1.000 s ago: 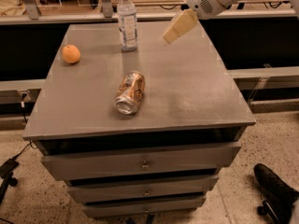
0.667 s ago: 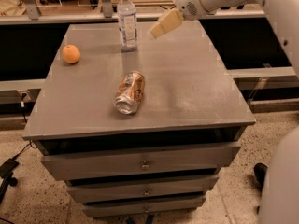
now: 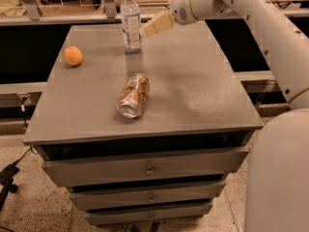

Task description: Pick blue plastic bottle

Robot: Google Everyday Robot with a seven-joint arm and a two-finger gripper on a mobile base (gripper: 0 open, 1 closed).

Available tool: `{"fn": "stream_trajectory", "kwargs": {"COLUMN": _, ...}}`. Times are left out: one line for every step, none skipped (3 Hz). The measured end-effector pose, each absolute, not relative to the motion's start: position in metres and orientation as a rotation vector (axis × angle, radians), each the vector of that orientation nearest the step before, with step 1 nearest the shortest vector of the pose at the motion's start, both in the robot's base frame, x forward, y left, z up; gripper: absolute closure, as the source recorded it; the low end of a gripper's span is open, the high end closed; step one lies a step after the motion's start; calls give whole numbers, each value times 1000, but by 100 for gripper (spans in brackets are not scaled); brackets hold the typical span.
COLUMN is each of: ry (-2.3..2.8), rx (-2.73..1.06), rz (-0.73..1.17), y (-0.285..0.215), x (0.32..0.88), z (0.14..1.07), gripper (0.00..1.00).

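The blue plastic bottle (image 3: 130, 19) stands upright near the far edge of the grey cabinet top (image 3: 203, 86). It is clear, with a white cap and a pale label. My gripper (image 3: 155, 24) reaches in from the right on the white arm (image 3: 251, 13). Its tan tip is just to the right of the bottle, at label height, close to it or touching it. A crushed gold-brown can (image 3: 133, 95) lies on its side in the middle of the top, nearer to me than the bottle.
An orange (image 3: 73, 55) sits on the left side of the top. The cabinet has drawers (image 3: 149, 167) below its front edge. A counter with dark openings runs behind. The robot's white body (image 3: 277, 178) fills the lower right.
The gripper has moved left across the back of the cabinet, from well right of the bottle to right beside it. The bottle, can and orange have not moved.
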State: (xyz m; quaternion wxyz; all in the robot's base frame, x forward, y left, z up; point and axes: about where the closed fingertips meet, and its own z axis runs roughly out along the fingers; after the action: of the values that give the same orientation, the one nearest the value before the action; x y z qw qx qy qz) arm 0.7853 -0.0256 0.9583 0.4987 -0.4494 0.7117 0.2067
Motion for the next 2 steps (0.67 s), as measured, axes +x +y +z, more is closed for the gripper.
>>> {"fn": "stream_trajectory", "kwargs": {"ry": 1663, "rx": -1023, "rz": 526, "y": -3, "x": 808, "z": 955, "gripper": 0}}
{"fn": "stream_trajectory", "kwargs": {"ry": 1598, "rx": -1007, "rz": 542, "y": 8, "x": 813, "z": 957, "gripper": 0}}
